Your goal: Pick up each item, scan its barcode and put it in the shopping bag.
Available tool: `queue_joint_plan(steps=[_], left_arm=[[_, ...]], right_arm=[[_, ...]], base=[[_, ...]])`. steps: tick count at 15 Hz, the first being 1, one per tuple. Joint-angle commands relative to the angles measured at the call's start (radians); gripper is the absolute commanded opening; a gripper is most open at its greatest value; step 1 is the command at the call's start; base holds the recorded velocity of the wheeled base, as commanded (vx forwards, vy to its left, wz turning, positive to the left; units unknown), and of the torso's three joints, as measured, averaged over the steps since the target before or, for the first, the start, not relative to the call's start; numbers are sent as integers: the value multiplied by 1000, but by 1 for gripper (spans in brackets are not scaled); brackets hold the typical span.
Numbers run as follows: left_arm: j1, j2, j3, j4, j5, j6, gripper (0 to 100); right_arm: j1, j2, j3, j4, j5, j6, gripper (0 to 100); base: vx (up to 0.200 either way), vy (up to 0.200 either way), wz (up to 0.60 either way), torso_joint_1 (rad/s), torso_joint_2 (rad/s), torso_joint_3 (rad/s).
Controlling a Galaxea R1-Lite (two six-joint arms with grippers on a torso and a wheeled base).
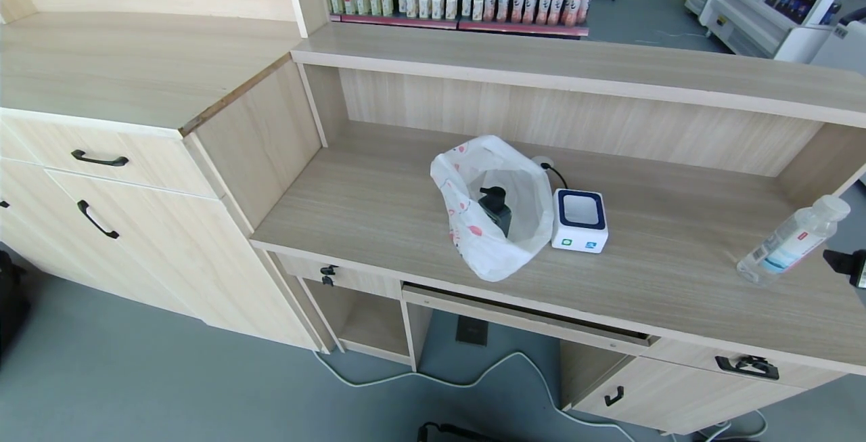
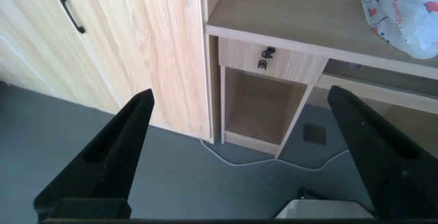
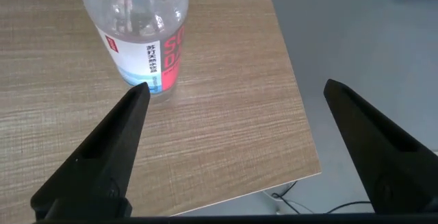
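Counter (image 1: 379, 205): pale beige wood grain with fine streaks. Shopping bag (image 1: 452, 191): white, with scattered red-pink printed figures. Item in the bag (image 1: 496, 208): black. Scanner (image 1: 579, 221): white body, dark blue band round a pale window — one green and one blue square on its front. Bottle (image 1: 791, 239): clear, white cap, label in white, red and light blue. Drawer handles (image 1: 99, 158): black. Floor (image 1: 101, 361): plain grey.

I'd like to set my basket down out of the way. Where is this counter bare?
Two bare stretches of the counter: one between the cabinet side wall and the shopping bag, one between the scanner and the water bottle. Crowded in the middle, where bag and scanner stand side by side, and by the bottle, near the right gripper.
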Motion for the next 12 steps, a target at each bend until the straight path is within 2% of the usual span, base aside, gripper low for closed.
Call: queue_joint_plan(steps=[1, 12], left_arm=[[0, 0, 0, -1, 1, 0, 100], [0, 0, 0, -1, 1, 0, 100]], right_arm=[[11, 24, -23, -1, 0, -1, 100], [66, 111, -22, -138, -14, -25, 100]], base=[[0, 0, 0, 0, 0, 0], [0, 0, 0, 0, 0, 0]])
